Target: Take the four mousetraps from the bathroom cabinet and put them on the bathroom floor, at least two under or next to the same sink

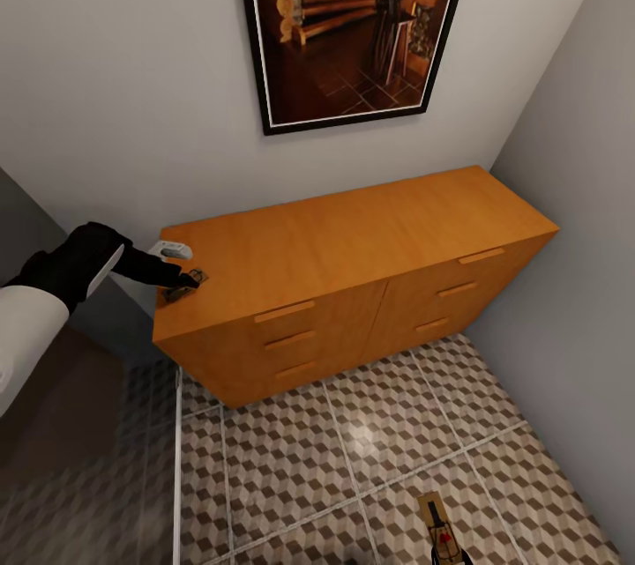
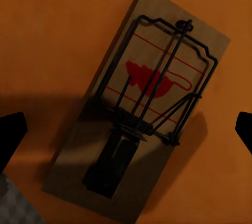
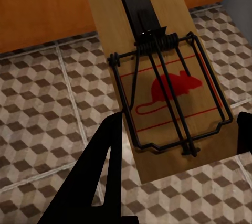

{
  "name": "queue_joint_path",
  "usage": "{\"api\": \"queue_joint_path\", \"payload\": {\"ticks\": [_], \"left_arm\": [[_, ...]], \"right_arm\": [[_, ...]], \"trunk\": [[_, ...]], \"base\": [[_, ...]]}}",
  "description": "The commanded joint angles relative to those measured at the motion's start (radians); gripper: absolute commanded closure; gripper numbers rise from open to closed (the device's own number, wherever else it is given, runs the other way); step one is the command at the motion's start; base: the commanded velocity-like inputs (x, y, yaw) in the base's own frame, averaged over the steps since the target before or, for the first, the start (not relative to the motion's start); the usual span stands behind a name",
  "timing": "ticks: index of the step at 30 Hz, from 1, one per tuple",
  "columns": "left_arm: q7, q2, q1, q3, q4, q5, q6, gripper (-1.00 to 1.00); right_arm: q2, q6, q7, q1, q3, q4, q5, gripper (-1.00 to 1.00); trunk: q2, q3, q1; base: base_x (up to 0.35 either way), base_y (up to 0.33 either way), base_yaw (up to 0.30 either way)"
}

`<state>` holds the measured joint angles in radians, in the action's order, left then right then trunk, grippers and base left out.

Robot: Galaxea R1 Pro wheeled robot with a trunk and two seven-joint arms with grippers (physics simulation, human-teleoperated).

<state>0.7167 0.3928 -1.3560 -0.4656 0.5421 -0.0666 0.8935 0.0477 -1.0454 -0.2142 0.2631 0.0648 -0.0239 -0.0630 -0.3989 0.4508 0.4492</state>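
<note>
Over the cabinet's left front corner: left gripper point(image 2: 126, 129) hangs with fingers spread wide, either side of a mousetrap point(image 2: 137, 106), touching nothing.
Cabinet-top trap: lies flat on the orange-brown cabinet point(image 1: 353, 239) top, near its left edge.
Right gripper point(image 3: 173, 161): holds a second mousetrap point(image 3: 163, 77) between its fingers, above the bathroom floor point(image 1: 353, 459), just in front of the cabinet.
Risk: the thin board is set askew between the left fingers, so I judge a closing pinch could twist it or nudge it off the edge.
Risk, right: releasing from height may flip the trap.
Room: grey walls, framed picture point(image 1: 353, 18), cube-patterned tiles.
</note>
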Motion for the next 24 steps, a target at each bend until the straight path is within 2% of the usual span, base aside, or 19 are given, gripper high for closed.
{"api": "queue_joint_path", "payload": {"ticks": [1, 12, 13, 24], "left_arm": [[0.000, 0.001, 0.001, -0.008, -0.001, -0.007, 0.012, -1.00], [0.000, 0.001, 0.001, -0.008, 0.000, -0.007, 0.012, -1.00], [0.000, 0.001, 0.001, -0.008, 0.000, -0.007, 0.012, 1.00], [0.000, 0.001, 0.003, -0.008, -0.001, -0.008, 0.010, 1.00]], "right_arm": [[0.000, -0.002, -0.010, 0.001, 0.006, 0.001, -0.005, 1.00], [0.000, -0.002, -0.010, 0.001, 0.006, 0.001, -0.005, 1.00], [0.000, -0.002, -0.010, 0.001, 0.006, 0.001, -0.005, 1.00], [0.001, -0.002, -0.010, 0.001, 0.006, 0.001, -0.005, 1.00]], "trunk": [[-0.001, 0.002, 0.001], [-0.001, 0.002, 0.001], [-0.001, 0.002, 0.001], [-0.001, 0.002, 0.001]], "base": [[0.000, 0.000, 0.000], [0.000, 0.000, 0.000], [0.000, 0.000, 0.000], [0.000, 0.000, 0.000]]}}
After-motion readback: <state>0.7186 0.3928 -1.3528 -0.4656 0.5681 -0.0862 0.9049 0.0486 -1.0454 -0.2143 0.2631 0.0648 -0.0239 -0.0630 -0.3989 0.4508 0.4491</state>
